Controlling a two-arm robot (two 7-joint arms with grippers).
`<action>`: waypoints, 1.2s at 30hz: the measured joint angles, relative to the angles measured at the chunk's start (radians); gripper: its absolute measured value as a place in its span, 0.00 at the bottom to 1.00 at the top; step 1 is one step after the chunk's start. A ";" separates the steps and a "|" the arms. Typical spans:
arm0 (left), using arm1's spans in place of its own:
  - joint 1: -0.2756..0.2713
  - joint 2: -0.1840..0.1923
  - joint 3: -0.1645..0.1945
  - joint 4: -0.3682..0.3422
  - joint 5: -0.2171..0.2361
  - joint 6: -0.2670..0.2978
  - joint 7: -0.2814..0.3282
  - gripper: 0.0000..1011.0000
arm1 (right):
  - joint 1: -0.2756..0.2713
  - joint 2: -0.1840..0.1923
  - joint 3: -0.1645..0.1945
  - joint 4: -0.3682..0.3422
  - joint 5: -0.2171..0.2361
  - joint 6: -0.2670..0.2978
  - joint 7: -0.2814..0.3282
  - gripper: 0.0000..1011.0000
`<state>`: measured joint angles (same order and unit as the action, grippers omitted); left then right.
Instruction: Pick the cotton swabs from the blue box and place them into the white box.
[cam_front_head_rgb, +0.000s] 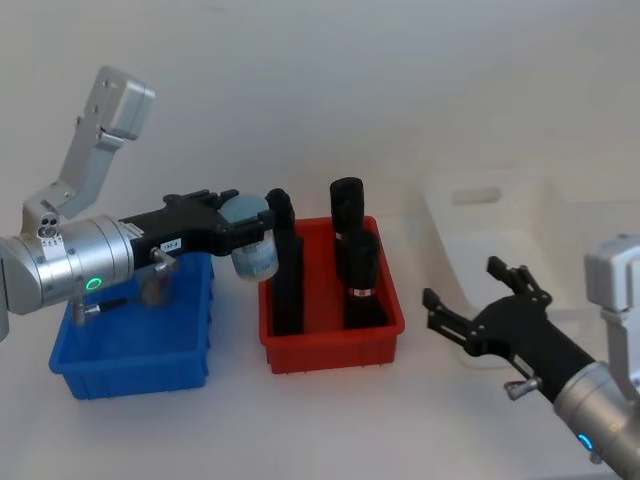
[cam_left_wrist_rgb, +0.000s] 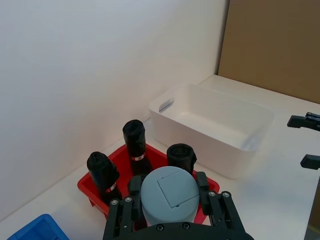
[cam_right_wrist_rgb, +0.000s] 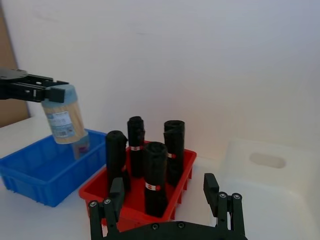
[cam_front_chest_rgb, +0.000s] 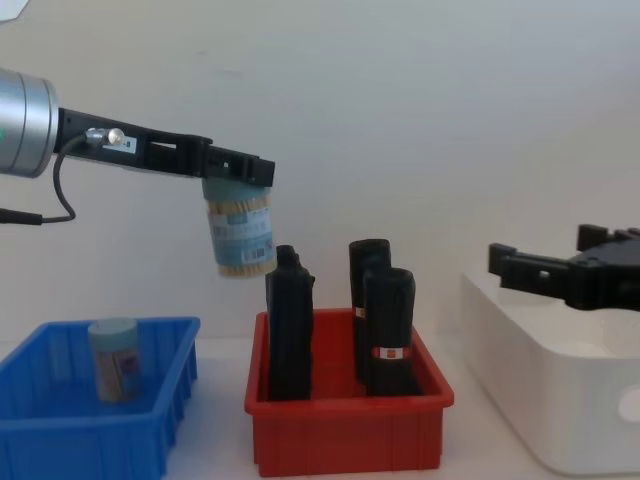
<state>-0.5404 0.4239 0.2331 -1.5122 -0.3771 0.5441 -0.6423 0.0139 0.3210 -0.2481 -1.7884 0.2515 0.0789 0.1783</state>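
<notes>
While the left pincer (cam_front_head_rgb: 250, 222) is clamped on the lid end of one jar of cotton swabs (cam_front_head_rgb: 254, 256), that jar hangs in the air, slightly tilted, above the left edge of the red bin (cam_front_head_rgb: 330, 352). It is clear of the black bottles (cam_front_head_rgb: 347, 204) standing in the bin. A second jar (cam_front_chest_rgb: 113, 358) stands upright in the blue box (cam_front_head_rgb: 130, 376), left of the red bin. The white box (cam_front_chest_rgb: 560, 400) sits right of the red bin, and the right pincer (cam_front_head_rgb: 462, 283) hovers in front of it, fingers apart.

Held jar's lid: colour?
Pale grey-blue lid, best in left wrist view; left gripper holds the jar, right gripper open by white box.
</notes>
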 joint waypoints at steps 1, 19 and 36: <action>0.000 0.000 0.000 0.000 0.000 0.000 -0.001 0.65 | 0.003 -0.002 -0.002 -0.001 -0.003 0.004 0.008 0.99; -0.003 0.000 0.001 -0.002 -0.001 0.004 -0.009 0.65 | 0.134 -0.088 -0.069 0.062 -0.154 0.102 0.179 0.99; -0.004 0.000 0.001 -0.003 -0.001 0.005 -0.011 0.65 | 0.270 -0.202 -0.124 0.209 -0.267 0.168 0.222 0.99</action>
<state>-0.5439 0.4236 0.2342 -1.5149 -0.3783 0.5490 -0.6533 0.2843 0.1190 -0.3726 -1.5792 -0.0150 0.2471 0.3999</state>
